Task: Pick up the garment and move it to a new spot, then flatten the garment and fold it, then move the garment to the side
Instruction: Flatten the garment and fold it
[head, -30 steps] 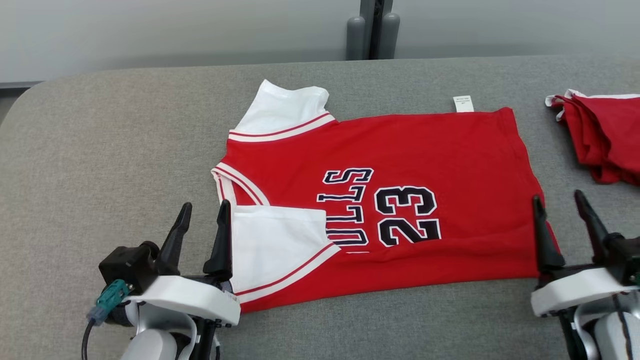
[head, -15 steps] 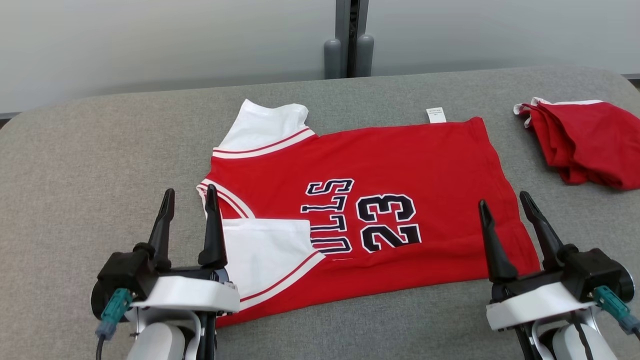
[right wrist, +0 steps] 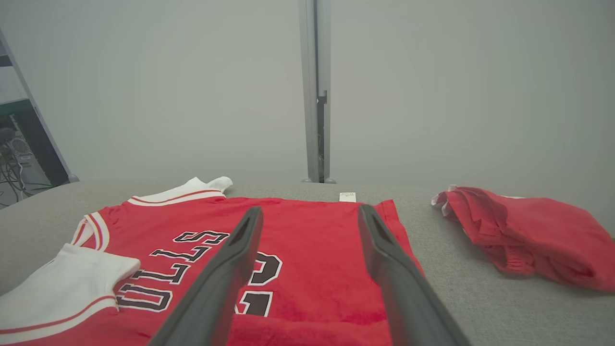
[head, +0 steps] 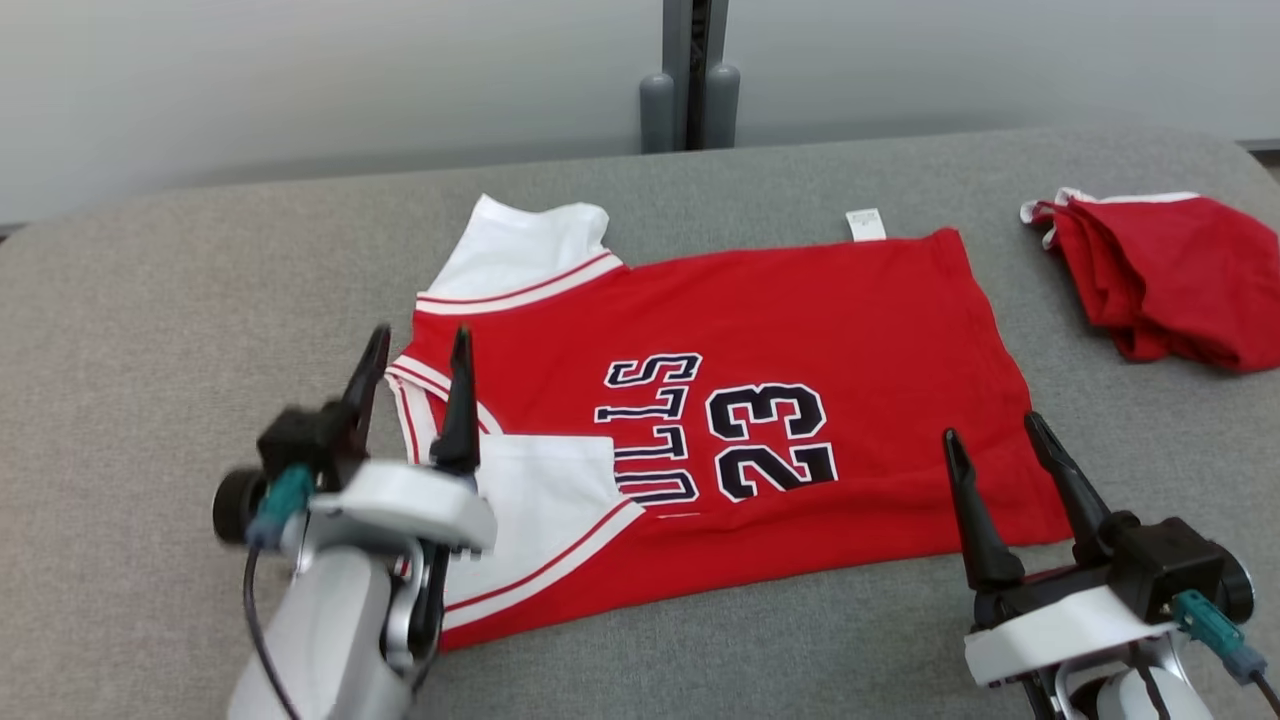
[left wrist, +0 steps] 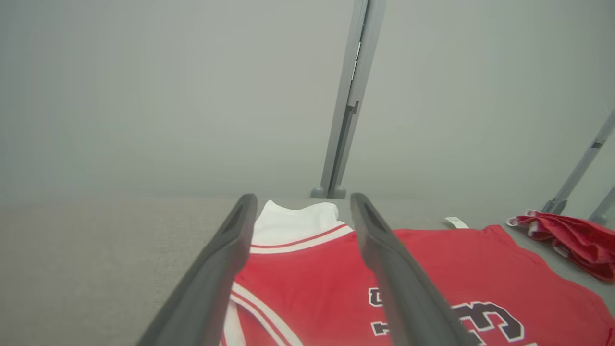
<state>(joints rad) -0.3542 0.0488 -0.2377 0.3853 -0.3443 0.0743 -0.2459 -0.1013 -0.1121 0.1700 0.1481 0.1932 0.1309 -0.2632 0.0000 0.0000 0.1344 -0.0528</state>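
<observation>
The garment [head: 800,320], a red jersey with white sleeves and "23" in black, lies flat on the grey table [head: 150,330], collar to the left, near sleeve folded in over its front. It also shows in the left wrist view [left wrist: 312,283] and the right wrist view [right wrist: 307,226]. My left gripper [head: 420,345] stands open above the collar end, its right finger over the white neck trim. Over the jersey's near right hem corner my right gripper [head: 990,425] is open, holding nothing.
A second red garment [head: 1160,270] lies crumpled at the table's far right, also in the right wrist view [right wrist: 528,230]. A grey post [head: 690,70] stands behind the table against a pale wall. Bare grey table surface stretches to the left.
The head camera has panned, shifting the whole scene. My left gripper has risen and moved forward toward the collar; the right gripper has drawn in over the hem corner. The jersey has not moved.
</observation>
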